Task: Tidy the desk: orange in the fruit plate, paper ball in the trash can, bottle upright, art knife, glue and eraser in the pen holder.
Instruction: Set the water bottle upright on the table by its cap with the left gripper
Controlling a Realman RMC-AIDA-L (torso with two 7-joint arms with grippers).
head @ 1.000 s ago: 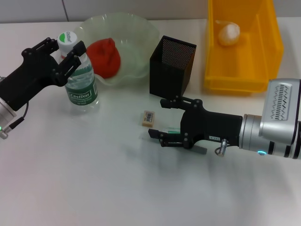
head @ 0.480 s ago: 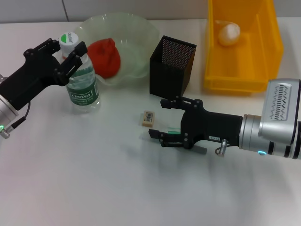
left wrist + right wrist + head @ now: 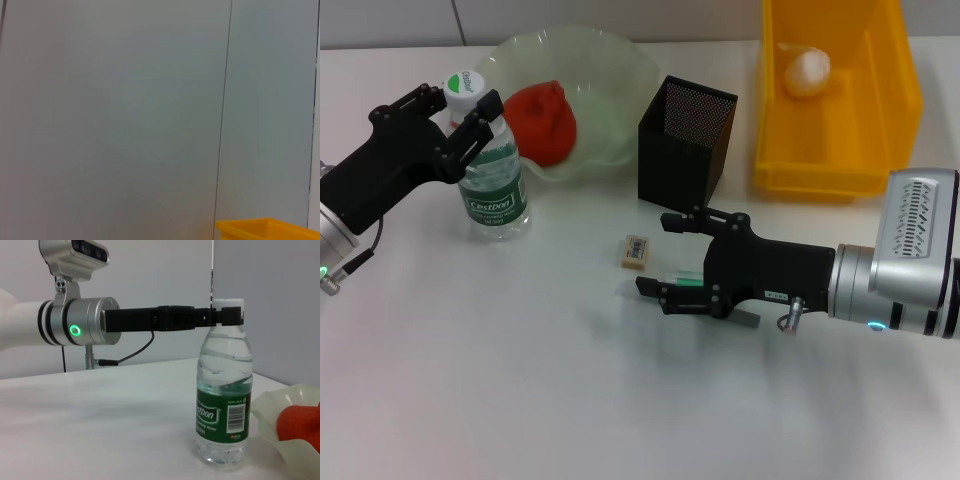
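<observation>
Left claw (image 3: 455,105): my fingers are spread to either side of the bottle's (image 3: 492,170) neck just under the white cap, so it stands braced; from the right wrist view they seem to bracket it, and I cannot tell if they press.
Bottle: upright on the desk (image 3: 520,380), its base flat, just beside the fruit plate (image 3: 610,60).
Orange (image 3: 542,120): in the fruit plate, just beyond my left claw.
Right claw (image 3: 662,255): fingers spread, low over the desk, with something small and green-tinted between them; I cannot tell what.
Eraser (image 3: 636,250): on the desk just ahead of my right claw, apart from it.
Pen holder (image 3: 685,140): standing past the eraser, near my right claw.
Trash can (image 3: 835,100): beyond my right arm, a paper ball (image 3: 804,70) inside.
Room: open desk on the near side of both claws; the plate rim crowds the bottle's far side.
</observation>
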